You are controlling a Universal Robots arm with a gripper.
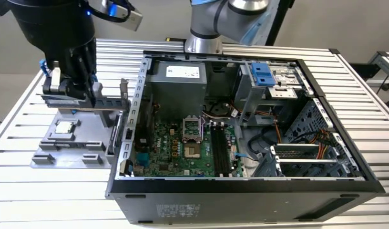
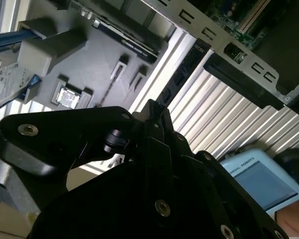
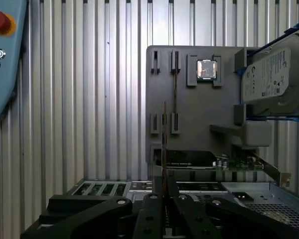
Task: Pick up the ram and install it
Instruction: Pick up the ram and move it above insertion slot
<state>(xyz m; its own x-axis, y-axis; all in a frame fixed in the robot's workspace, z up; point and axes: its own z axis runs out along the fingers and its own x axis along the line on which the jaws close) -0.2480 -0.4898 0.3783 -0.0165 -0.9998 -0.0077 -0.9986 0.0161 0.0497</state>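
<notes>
Clenched on the ram (image 3: pixel 164 144), the pincer (image 3: pixel 164 188) has its two dark fingers pressed together near the middle of the thin green stick. In the first wrist view the stick shows edge-on and runs straight out from between the tips. In the exterior view the pincer (image 1: pixel 87 98) hangs over the gray holder (image 1: pixel 74 145). The holder lies on the slatted table (image 1: pixel 23 191) just beside the open computer case (image 1: pixel 245 200), on the exterior view's left of it. The ram is thus held over the holder, well apart from the long black memory slots (image 1: pixel 220 148) on the motherboard (image 1: pixel 172 148) inside the case. On the holder, the first wrist view shows a second thin stick (image 3: pixel 175 89) on edge in a pair of slots, a small square processor chip (image 3: pixel 207 69) in its recess, a silver hard drive (image 3: pixel 274 74) in a blue frame, and a graphics card (image 3: pixel 189 159) near the case wall.
</notes>
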